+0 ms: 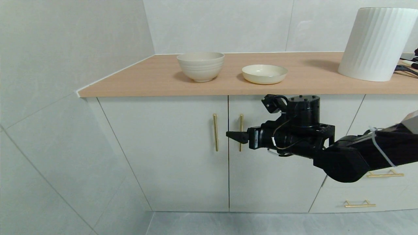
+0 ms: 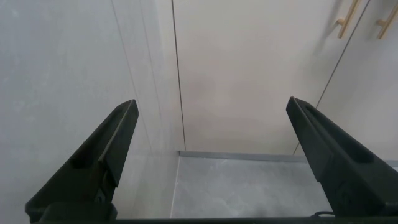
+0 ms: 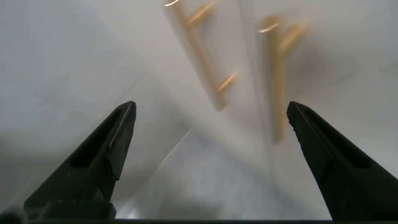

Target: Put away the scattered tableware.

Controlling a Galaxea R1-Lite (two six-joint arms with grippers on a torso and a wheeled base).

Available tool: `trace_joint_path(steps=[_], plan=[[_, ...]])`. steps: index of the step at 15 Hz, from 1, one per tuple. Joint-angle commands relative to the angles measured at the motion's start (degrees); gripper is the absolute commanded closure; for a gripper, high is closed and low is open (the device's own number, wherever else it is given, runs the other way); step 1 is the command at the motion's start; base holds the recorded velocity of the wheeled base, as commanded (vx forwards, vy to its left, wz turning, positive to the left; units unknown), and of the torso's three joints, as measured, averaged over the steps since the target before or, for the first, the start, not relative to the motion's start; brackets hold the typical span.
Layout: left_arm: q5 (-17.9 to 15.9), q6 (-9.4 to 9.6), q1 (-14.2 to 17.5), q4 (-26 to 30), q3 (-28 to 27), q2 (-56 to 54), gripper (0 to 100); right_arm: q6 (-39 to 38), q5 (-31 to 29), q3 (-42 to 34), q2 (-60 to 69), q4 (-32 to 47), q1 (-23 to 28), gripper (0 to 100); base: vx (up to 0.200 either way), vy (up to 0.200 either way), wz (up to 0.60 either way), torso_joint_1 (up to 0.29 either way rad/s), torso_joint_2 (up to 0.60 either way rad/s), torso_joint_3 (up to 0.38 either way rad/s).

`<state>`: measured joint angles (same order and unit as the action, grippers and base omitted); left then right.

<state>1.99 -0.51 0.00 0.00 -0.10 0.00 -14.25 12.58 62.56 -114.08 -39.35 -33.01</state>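
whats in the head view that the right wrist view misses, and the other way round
Head view's extras: the bowl and the shallow dish on the wooden countertop, plus a white ribbed container further right. Right wrist view's extras: the gap inside the right gripper, whose jaws stand wide apart. Shared: the two gold door handles, the white cabinet doors and the grey floor.

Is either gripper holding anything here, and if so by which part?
Nothing is held. The right gripper is open facing the cabinet handles; the left gripper is open and empty.
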Motion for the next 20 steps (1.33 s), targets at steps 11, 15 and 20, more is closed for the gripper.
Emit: trace_joint_path(steps=[11,15,20], plan=[[0.0,-0.02,0.0,0.0,0.0,0.0,0,-6.0,-0.2,2.4,-8.8,-11.1,0.8,0,0.000,0.000,0.00,0.000,0.00,0.000],[0.0,-0.02,0.0,0.0,0.0,0.0,0,-9.1,0.2,4.4,-10.1,-11.3,0.6,0,0.000,0.000,0.00,0.000,0.00,0.000],[0.0,-0.02,0.0,0.0,0.0,0.0,0,-13.1,3.2,4.0,-9.8,-12.1,0.3,0,0.000,0.000,0.00,0.000,0.00,0.000]])
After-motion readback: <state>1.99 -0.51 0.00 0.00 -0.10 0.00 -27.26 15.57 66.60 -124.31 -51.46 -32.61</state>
